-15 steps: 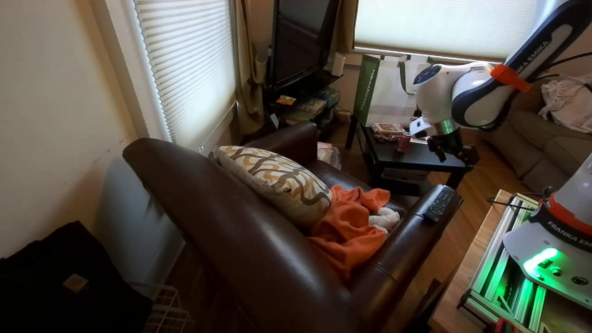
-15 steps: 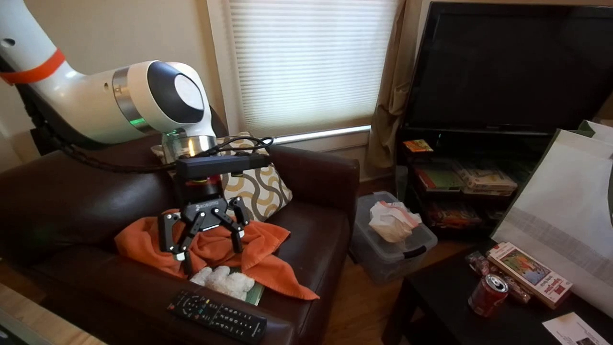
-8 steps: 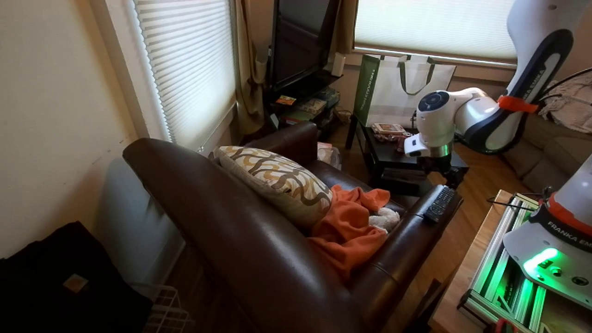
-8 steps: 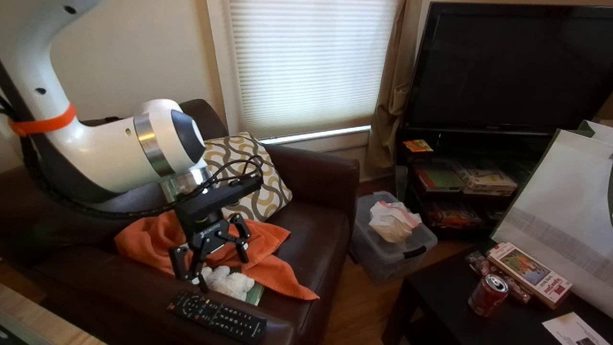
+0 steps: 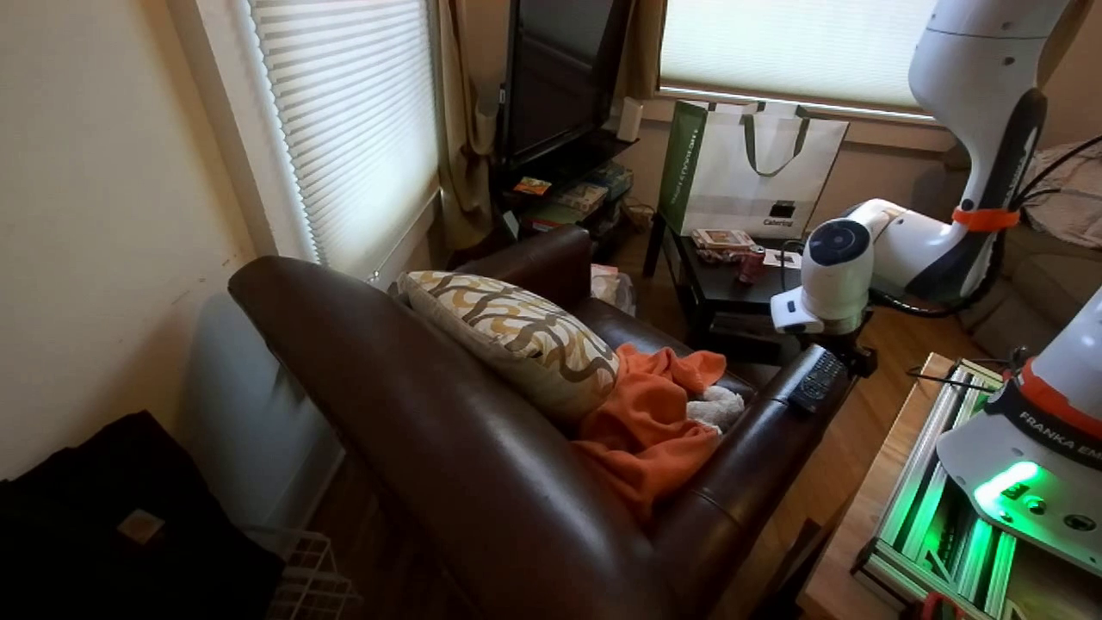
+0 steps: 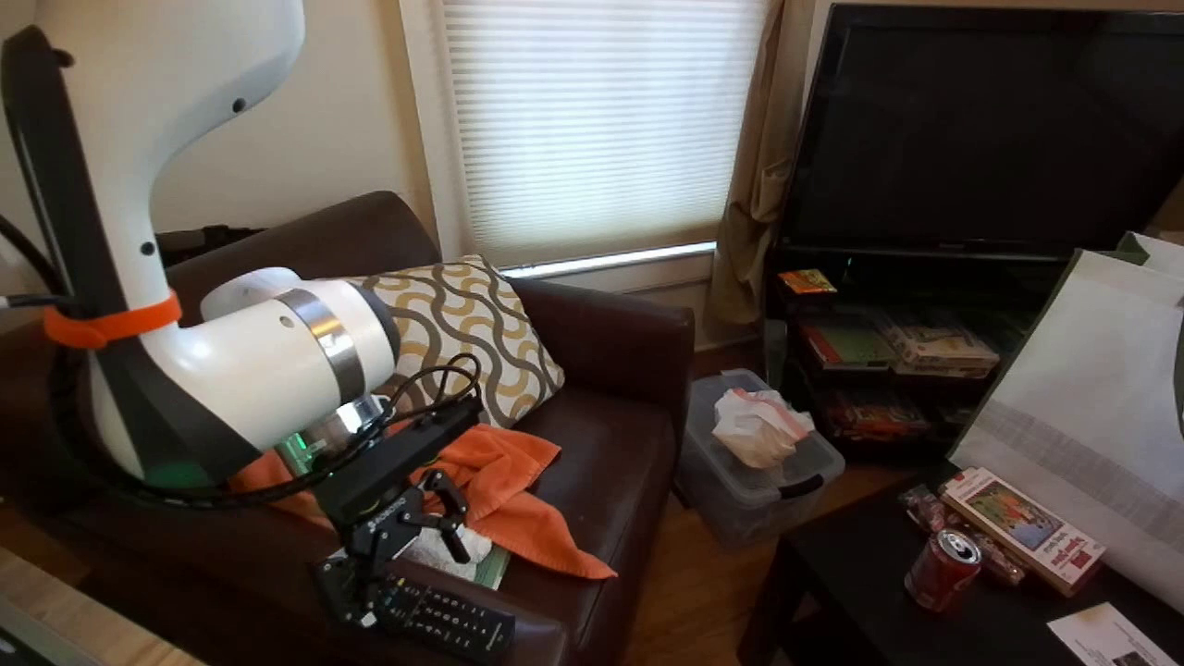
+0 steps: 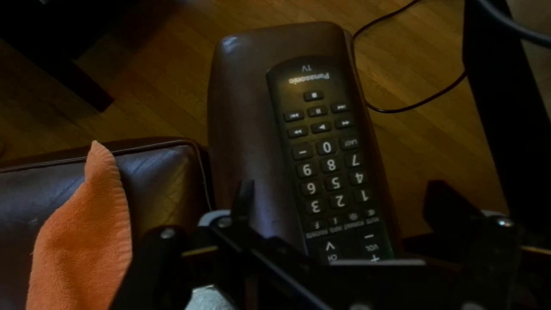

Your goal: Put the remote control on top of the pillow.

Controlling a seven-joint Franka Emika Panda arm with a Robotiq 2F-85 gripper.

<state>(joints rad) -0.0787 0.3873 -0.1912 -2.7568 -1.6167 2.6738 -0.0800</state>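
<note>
The black remote control (image 5: 816, 381) lies on the front of the brown sofa's armrest in both exterior views; its near end is hidden by my gripper in an exterior view (image 6: 458, 624). The wrist view shows its buttons (image 7: 331, 172) upside down. My gripper (image 6: 414, 587) is open and tilted, just above the remote. In the wrist view its fingers (image 7: 342, 189) stand on either side of the remote, apart from it, with nothing held. The patterned pillow (image 5: 512, 336) leans against the sofa back; it also shows behind the arm in an exterior view (image 6: 472, 324).
An orange cloth (image 5: 654, 422) and a white fluffy thing (image 5: 716, 408) lie on the seat between armrest and pillow. A black table (image 6: 860, 592) with a red can (image 6: 942, 572), a book and a large bag stands nearby. A clear bin (image 6: 758, 499) stands beyond the sofa.
My arm has come down, and the gripper has tilted and moved from higher up to just over the remote. The remote and pillow have not moved.
</note>
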